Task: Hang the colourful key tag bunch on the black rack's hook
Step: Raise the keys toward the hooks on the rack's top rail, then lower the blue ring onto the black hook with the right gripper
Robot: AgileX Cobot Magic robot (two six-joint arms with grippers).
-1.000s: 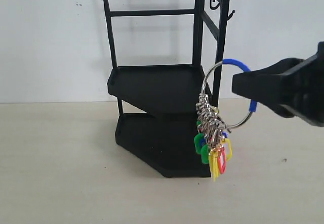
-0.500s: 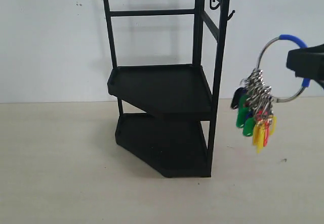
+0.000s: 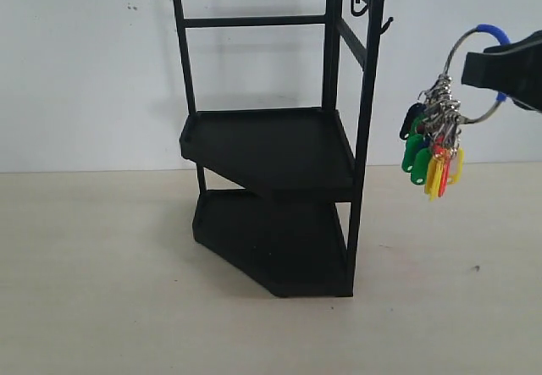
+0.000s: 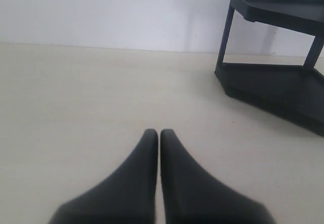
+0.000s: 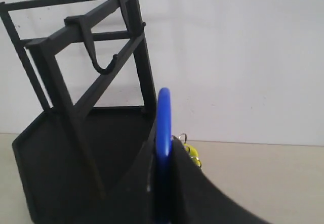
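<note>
1. Pinched shut edge-on over the blue loop point(image 5: 163, 115), between the jaws of the right gripper point(image 5: 162, 145); in the exterior view, at the right edge, upper half.
2. Dangling just below and left of those jaws from the silver ring point(image 3: 453, 49): the colourful key tag bunch point(image 3: 432, 151), well clear of the table point(image 3: 102, 290), right of the black rack point(image 3: 366, 121) and not touching it.
3. Probably light but loose to handle: a stiff ring, with tags free to swing and twist under it. Best held by the loop, leaving the ring's open span free for threading.
4. Near the top of the exterior view, right of centre, under the top side rail: the hook point(image 3: 359, 7), higher than the ring and left of it, not yet engaged.
5. Pressed together on nothing, low over the table: the jaws of the left gripper point(image 4: 155, 133), with the rack's lower shelves at that picture's upper right.
</note>
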